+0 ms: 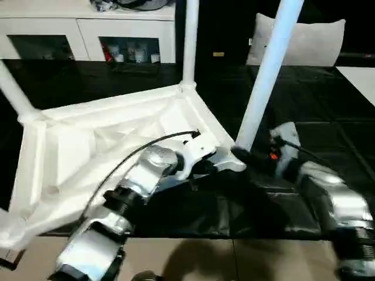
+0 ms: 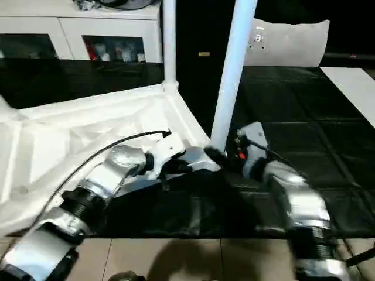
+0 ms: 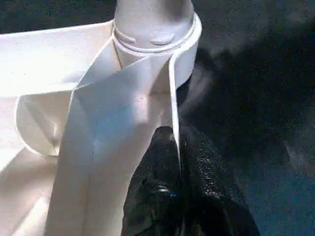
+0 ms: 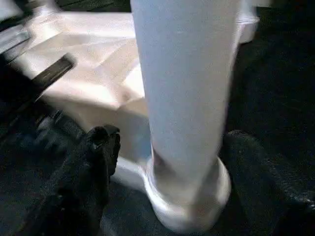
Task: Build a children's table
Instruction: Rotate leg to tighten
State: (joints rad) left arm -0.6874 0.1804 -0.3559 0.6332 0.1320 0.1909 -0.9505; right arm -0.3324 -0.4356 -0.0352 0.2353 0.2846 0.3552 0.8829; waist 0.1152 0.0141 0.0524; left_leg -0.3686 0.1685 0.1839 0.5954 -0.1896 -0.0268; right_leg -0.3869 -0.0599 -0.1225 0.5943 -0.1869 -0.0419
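While the tabletop (image 1: 111,146) lies underside up on the black mat (image 1: 304,111), ribs showing, its corner socket (image 4: 189,196) nearest the robot carries an upright leg (image 1: 266,73). A second leg (image 1: 189,41) stands in the corner beyond that socket, and a third (image 1: 14,91) rises at the far corner toward the cabinet (image 1: 88,29). Left gripper (image 3: 172,162) pinches the tabletop's thin edge wall just beside the socket. Right gripper (image 4: 167,157) sits at the socket, fingers (image 4: 96,157) spread either side of the leg's base, not pressing it. A grey cushion (image 1: 299,41) lies behind the leg.
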